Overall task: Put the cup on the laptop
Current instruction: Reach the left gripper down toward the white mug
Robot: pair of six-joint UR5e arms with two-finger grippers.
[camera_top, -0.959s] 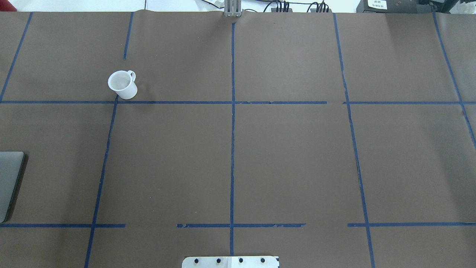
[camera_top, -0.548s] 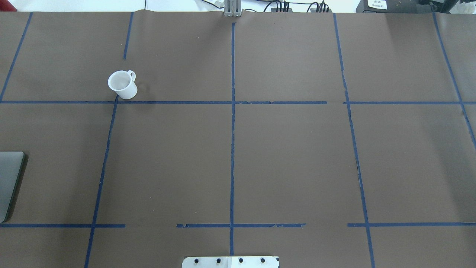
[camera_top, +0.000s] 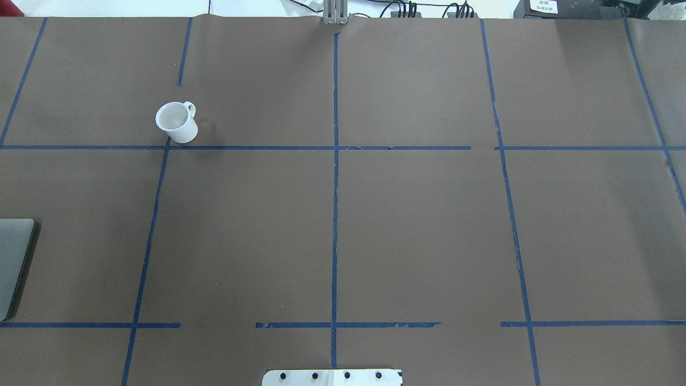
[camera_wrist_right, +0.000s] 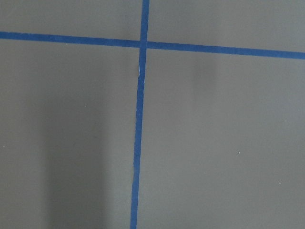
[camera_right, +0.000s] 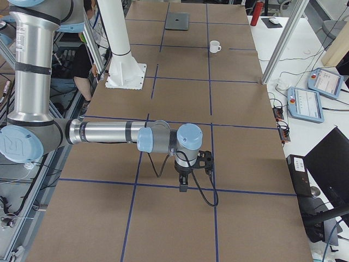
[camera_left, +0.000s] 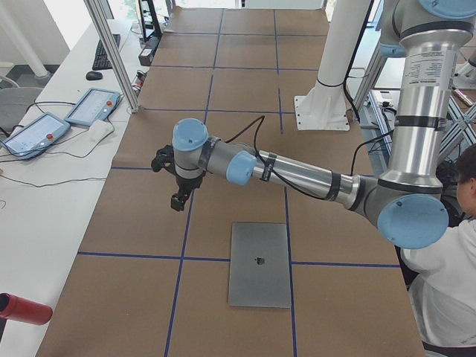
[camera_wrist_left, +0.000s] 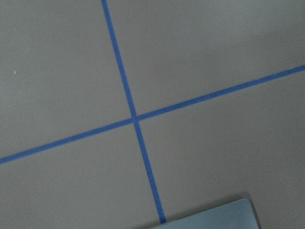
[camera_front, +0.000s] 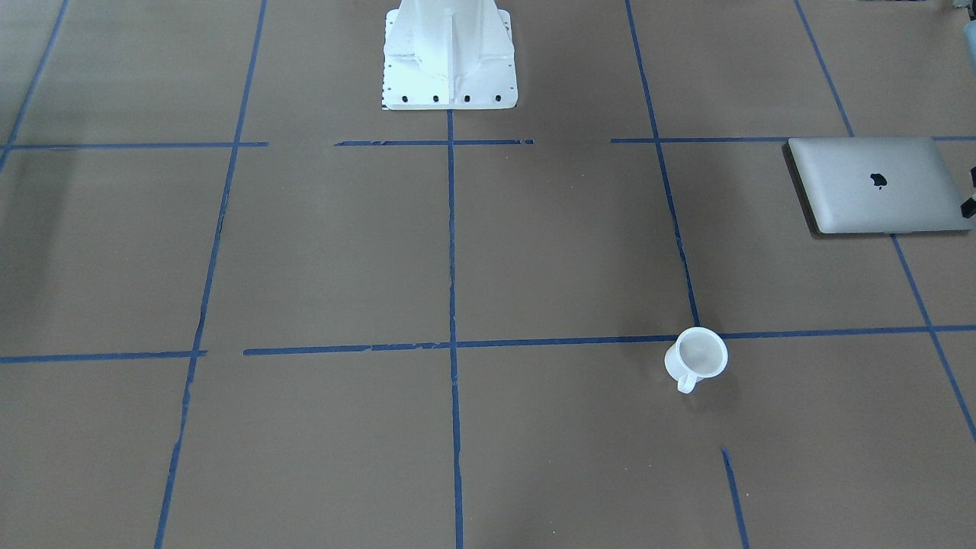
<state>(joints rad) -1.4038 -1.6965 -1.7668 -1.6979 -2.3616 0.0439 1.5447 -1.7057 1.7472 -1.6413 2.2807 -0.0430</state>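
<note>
So we only catch our left pincer (camera_left: 178,201) and right pincer (camera_right: 184,187) in the side views. Each hangs over the brown desk (camera_top: 418,225), and honestly we can't tell whether either is open or closed, but both are holding nothing. The white mug (camera_front: 698,357) sits upright on the desk, well apart from the silver laptop (camera_front: 877,185). The overhead view cuts off most of the laptop at its left edge.

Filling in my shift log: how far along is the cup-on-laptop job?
Done: nothing yet. The cup stands upright on the table, apart from the closed laptop, whose lid is bare. In hand: the left gripper hangs above the table near the laptop, the right gripper far off; neither is at the cup. Left: grasp, carry, set down.
</note>
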